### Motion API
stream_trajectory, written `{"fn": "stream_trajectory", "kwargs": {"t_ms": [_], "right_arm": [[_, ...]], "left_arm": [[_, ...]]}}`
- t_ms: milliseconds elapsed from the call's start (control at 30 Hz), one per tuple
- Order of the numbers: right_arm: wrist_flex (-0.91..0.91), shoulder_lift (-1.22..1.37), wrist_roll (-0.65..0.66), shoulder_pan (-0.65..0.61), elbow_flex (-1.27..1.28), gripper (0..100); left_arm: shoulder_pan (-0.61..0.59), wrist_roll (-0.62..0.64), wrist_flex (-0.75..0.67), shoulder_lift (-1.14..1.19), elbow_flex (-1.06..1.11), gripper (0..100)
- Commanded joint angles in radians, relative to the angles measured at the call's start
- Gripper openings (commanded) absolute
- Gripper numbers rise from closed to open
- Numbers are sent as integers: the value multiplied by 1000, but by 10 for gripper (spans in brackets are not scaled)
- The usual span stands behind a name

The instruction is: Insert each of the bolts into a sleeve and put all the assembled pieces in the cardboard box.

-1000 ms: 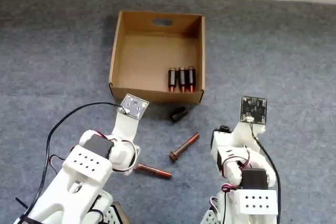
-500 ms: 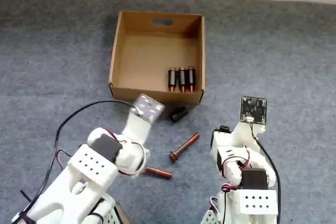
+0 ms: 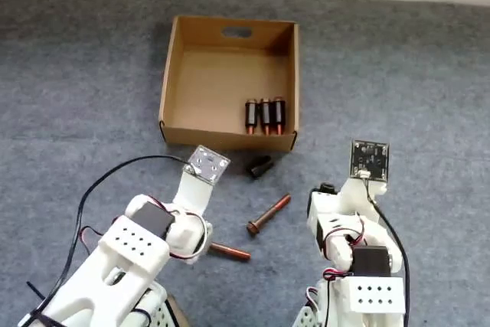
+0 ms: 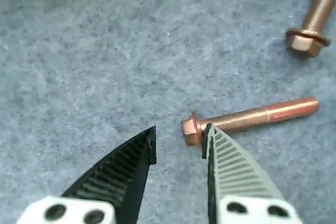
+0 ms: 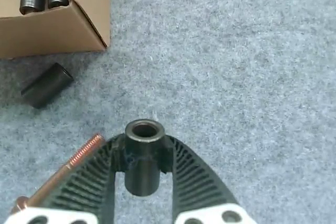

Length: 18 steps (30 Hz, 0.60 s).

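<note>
The left claw [image 4: 178, 136] stands partly open, its two ribbed fingers spread apart with bare grey carpet [image 4: 94, 51] between them and nothing gripped. The tip of one finger [image 4: 226, 156] lies against the flanged head of a copper bolt [image 4: 252, 116], which lies flat on the carpet with its shank pointing away from the claw. The other finger is clear of it.

A second copper bolt [image 3: 269, 214] lies near the middle of the surface between the two arms. It is slanted, with its head nearer the front edge and its threaded end pointing toward the box.

The right claw [image 5: 143, 149] is clamped on a black sleeve [image 5: 142, 174]. The sleeve is held between the two fingertips, and its open bore faces the wrist camera. It hangs above the carpet.

A loose black sleeve [image 3: 260, 166] lies on its side just outside the near wall of the cardboard box [image 3: 230, 51], close to that wall's right corner but not touching it.

The box sits toward the far edge of the surface. In its near right corner three assembled pieces [image 3: 265, 116] lie side by side, touching one another, with copper showing at the ends of their black sleeves.
</note>
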Motion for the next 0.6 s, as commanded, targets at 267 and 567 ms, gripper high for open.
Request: {"fn": "stream_trajectory", "kwargs": {"t_ms": [267,567], "right_arm": [[-2,-12,-3,8,-7,5],[-2,-12,-3,8,-7,5]], "left_arm": [[-19,3,-170,-2,82,167],[-15,-2,-170,1,82,70]]}}
